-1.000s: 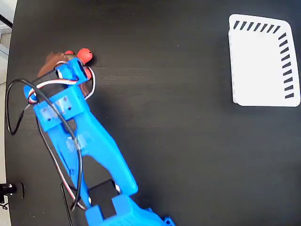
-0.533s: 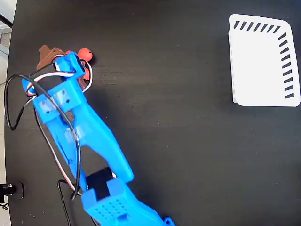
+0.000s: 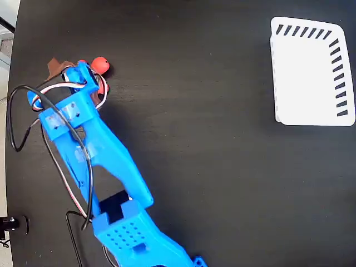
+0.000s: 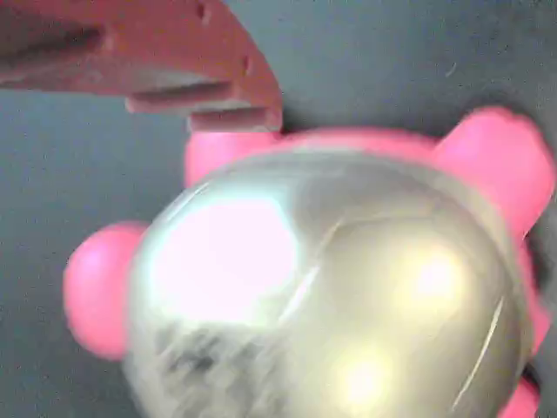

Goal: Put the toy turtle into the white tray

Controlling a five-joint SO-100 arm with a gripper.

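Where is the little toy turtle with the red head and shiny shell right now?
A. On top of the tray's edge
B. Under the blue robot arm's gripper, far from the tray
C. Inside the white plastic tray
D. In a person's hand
B: the toy turtle peeks out beside the blue arm's gripper at the fixed view's upper left, while the white plastic tray sits empty at the upper right.

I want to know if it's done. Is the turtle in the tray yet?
Not yet. The white tray holds nothing, and the toy turtle sits on the black table far across, under the gripper.
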